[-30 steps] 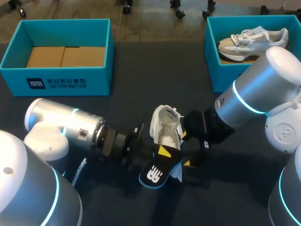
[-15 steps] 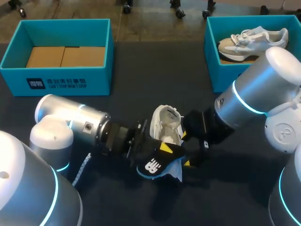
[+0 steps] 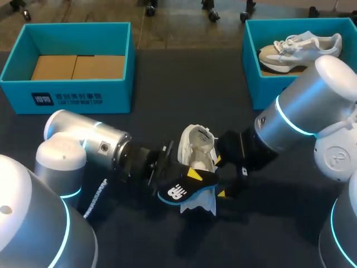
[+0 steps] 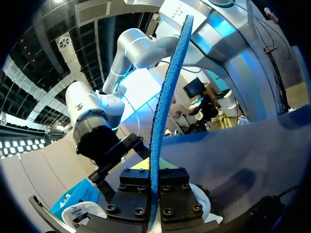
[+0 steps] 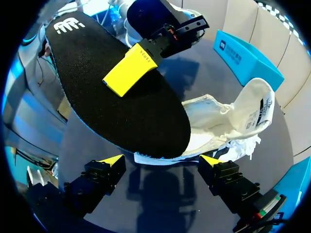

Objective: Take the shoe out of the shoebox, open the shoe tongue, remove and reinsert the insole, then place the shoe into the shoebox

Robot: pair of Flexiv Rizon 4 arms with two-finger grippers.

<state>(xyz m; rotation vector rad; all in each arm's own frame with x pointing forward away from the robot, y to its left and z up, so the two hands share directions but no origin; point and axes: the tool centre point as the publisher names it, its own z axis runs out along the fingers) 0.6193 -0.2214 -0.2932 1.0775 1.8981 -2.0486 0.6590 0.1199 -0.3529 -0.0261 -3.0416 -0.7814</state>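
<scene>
1. The white shoe (image 3: pixel 196 146) sits on the dark worktop (image 3: pixel 167 78), out of both boxes and between the two arms, with its opening facing up.
2. The left gripper (image 3: pixel 192 177) comes in from the left, and its jaws are closed on the insole (image 3: pixel 181 191). One yellow tip presses on the insole's black top face.
3. In the left wrist view the insole (image 4: pixel 160 121) shows edge-on as a blue strip. It is pinched tight between the finger blocks of the left gripper (image 4: pixel 154 196).
4. The insole lies roughly flat over the near end of the shoe, with its white logo toward the left arm. In the right wrist view the insole (image 5: pixel 116 92) covers part of the shoe (image 5: pixel 228 121).
5. The right gripper (image 5: pixel 162 160) is just beside the shoe. Its jaws are spread wide and hold nothing.
6. A teal shoebox (image 3: pixel 67 97) lined with cardboard stands at the far left. A second teal box (image 3: pixel 254 78) at the far right holds another shoe (image 3: pixel 298 47).
</scene>
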